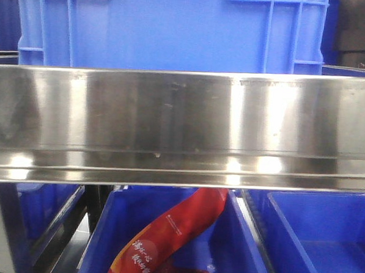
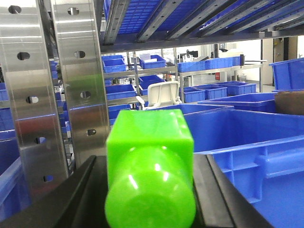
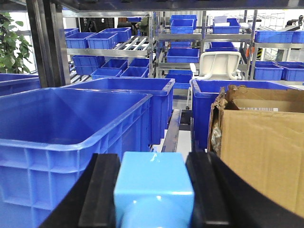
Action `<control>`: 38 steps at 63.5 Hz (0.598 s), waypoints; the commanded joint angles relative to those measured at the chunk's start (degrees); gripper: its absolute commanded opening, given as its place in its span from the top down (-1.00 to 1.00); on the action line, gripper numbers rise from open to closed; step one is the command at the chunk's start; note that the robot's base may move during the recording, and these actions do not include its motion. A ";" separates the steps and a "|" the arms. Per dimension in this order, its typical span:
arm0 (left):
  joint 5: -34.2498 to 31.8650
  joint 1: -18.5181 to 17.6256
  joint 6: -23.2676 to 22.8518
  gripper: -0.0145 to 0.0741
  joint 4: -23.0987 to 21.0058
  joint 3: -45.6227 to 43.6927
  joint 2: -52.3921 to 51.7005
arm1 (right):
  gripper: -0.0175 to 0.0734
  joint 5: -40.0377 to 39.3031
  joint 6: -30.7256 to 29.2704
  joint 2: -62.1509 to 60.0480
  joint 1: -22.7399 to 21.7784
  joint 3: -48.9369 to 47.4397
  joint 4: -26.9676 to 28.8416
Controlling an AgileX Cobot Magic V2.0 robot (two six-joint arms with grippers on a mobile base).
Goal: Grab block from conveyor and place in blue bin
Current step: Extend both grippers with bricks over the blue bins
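Observation:
In the left wrist view a bright green block [image 2: 149, 156] with a rounded near end sits between black fingers [image 2: 83, 192]; my left gripper [image 2: 151, 164] is shut on it. A blue bin [image 2: 251, 142] lies just right of it. In the right wrist view my right gripper [image 3: 154, 161] is shut on a light blue block [image 3: 154, 187], with a large blue bin [image 3: 71, 123] close on the left. The conveyor is out of view in all three views.
A shiny steel beam [image 1: 183, 130] fills the front view, with a blue crate [image 1: 169, 32] behind it and blue bins [image 1: 324, 242] below, one holding a red packet [image 1: 171, 234]. Steel uprights [image 2: 80, 80] stand left. A cardboard box [image 3: 256, 142] stands right.

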 commanded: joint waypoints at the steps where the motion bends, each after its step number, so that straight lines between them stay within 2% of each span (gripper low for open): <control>1: -0.71 -0.01 0.10 0.92 -0.63 -0.04 -0.30 | 0.97 -1.41 -0.18 -0.28 0.23 -0.01 -0.31; 38: -0.71 -0.01 0.10 0.92 -0.63 -0.04 -0.30 | 0.97 -1.41 -0.18 -0.28 0.23 -0.01 -0.31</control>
